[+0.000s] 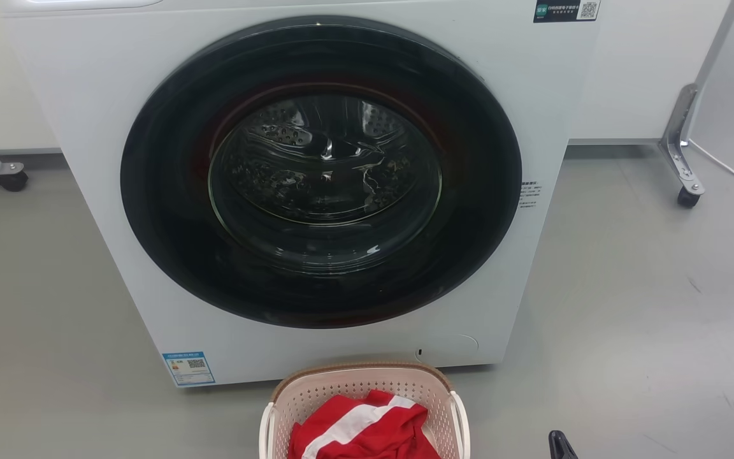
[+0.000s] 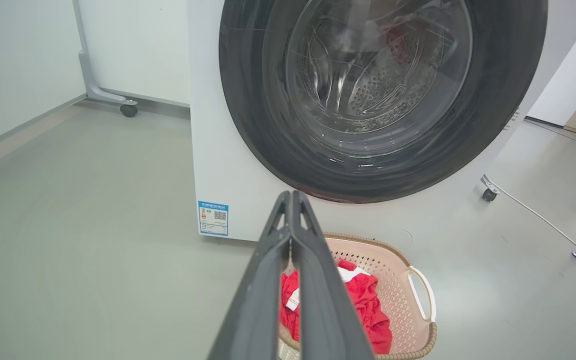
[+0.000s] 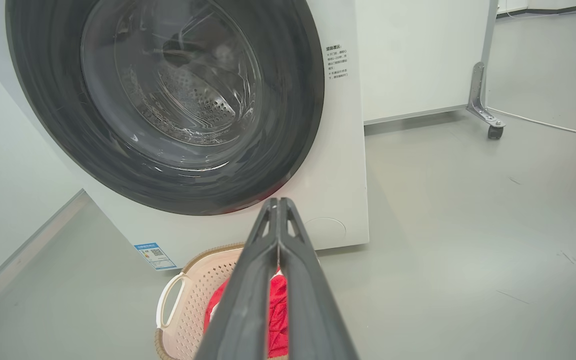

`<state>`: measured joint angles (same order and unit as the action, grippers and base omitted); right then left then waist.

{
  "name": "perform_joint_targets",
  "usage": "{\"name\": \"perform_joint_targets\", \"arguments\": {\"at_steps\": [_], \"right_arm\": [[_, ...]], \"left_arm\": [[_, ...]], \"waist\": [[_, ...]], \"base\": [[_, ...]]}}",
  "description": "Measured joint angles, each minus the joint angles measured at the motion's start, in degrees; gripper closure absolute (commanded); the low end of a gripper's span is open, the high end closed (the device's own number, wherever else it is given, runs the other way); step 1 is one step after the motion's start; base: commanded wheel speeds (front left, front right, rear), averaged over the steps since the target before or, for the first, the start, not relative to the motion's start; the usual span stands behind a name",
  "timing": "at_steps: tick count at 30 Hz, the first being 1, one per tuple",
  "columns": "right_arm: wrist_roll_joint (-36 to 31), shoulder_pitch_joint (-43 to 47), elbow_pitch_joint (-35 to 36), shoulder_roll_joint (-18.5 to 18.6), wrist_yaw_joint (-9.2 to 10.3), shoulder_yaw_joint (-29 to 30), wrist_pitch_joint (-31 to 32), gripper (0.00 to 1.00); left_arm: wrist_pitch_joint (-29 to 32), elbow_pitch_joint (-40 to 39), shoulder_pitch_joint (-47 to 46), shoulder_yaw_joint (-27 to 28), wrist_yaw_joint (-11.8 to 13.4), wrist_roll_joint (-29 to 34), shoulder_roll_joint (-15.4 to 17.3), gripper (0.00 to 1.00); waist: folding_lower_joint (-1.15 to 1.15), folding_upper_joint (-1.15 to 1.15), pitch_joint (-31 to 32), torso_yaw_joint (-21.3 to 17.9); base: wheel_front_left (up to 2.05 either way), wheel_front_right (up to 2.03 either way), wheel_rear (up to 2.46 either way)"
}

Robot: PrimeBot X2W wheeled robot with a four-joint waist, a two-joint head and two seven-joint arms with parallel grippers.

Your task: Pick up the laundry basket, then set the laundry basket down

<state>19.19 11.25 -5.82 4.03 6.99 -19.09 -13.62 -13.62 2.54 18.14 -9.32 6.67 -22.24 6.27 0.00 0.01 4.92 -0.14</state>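
Floor [image 1: 647,306], grey and smooth: a wide stretch runs out left of the left fingers to a wall base, and another wide stretch runs right of the right fingers. Washer [image 1: 86,127], a white front-loader, stands straight ahead of both finger pairs. Its round dark door [image 1: 321,172] is closed, with the drum visible through the glass.

Laundry basket [image 1: 348,389] sits on the floor just in front of the washer's lower edge; cannot tell whether they touch. It has a brown rim, pink perforated walls and 2 white side handles. It lies below and right of the left fingers and below and left of the right fingers, partly hidden behind both pairs. Red garment [image 1: 367,433] with a white stripe is heaped inside.

Left gripper [image 2: 292,196]: 2 fingers pressed together tip to tip, gripping nothing; in its own view they cross the basket's left part. Right gripper [image 3: 278,201]: the same, fingers flat against each other with nothing held, crossing the basket's right part in its view. In the head view, 1 dark fingertip [image 1: 558,444] shows right of the basket, apart from its handle.

Frame caster [image 1: 689,197] sits far right of the right fingers, well apart from the washer. Second caster [image 1: 13,180] sits far left of the left fingers. Blue sticker [image 1: 190,368] is on the washer's lower left corner. Thin white cable [image 1: 730,169] runs on the floor beyond the frame caster.
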Motion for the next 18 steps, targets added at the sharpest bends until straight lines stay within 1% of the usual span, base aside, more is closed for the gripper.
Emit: {"name": "perform_joint_targets", "arguments": {"at_steps": [14, 18], "right_arm": [[11.14, -1.74, -1.33, -0.19, -2.05, 4.03, 3.07, 1.0], [15.0, -2.79, -1.88, -0.29, -2.81, 5.52, 4.34, 1.0]], "left_arm": [[3.32, 1.81, -2.35, 2.22, -1.75, -10.7, -0.51, 1.0], [4.47, 2.54, -3.6, 3.15, -2.68, -14.36, -0.64, 1.0]], "waist": [[0.0, 0.0, -0.86, 0.02], [0.0, 0.0, -1.12, 0.03]], "base": [[0.0, 0.0, 0.0], [0.0, 0.0, 0.0]]}}
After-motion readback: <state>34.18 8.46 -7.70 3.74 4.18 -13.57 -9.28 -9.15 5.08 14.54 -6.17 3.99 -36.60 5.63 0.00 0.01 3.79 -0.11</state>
